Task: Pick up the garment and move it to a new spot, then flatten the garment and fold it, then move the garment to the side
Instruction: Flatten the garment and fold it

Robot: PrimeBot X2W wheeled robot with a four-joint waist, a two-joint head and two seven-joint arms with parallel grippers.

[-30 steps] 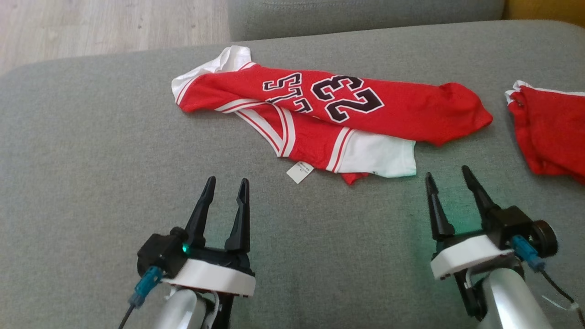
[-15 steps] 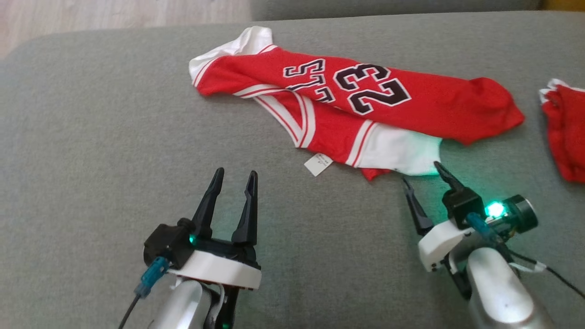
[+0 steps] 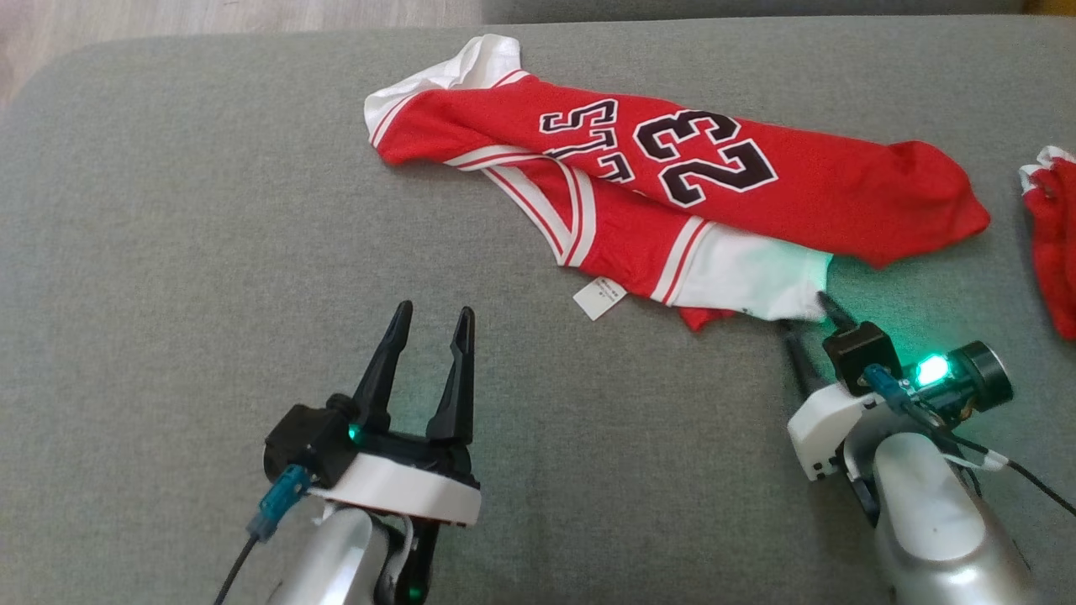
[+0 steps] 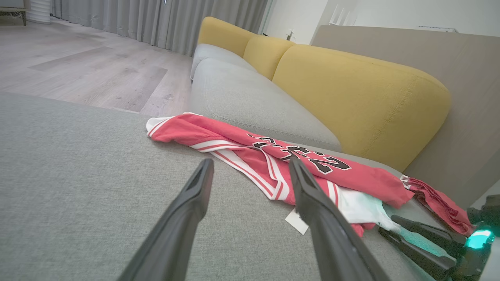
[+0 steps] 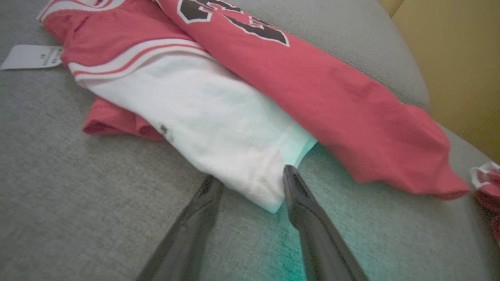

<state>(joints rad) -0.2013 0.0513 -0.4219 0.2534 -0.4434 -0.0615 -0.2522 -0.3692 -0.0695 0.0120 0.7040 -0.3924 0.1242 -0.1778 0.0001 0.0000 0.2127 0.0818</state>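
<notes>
The jersey (image 3: 841, 202) lay crumpled on the grey sofa (image 3: 168, 252), folded over itself into a long band. In the head view its long axis ran from the far left towards the near right, so it lay across in front of me and not towards me. The end nearest to the robot was a white corner (image 5: 234, 156) on the right side. A paper label (image 3: 599, 297) lay just beside the hem, more to the left.

The right fingers (image 5: 308, 218) were at this white corner. They stood apart, one on each side of the corner's tip, low against the sofa. They were not closed on the cloth; I judged it was only framed, not gripped. The left fingers (image 3: 456, 378) were also spread and held nothing. They pointed towards the middle of the jersey but were well apart from it, with bare sofa between.

So the right arm was clearly the nearer one, and I judged that the pick-up was about to begin from that corner. Pinching one corner of such a long band would probably let the rest hang and drag. A second red cloth (image 3: 1055, 244) lay to the right, apart from the jersey, and I did not want to catch it.
</notes>
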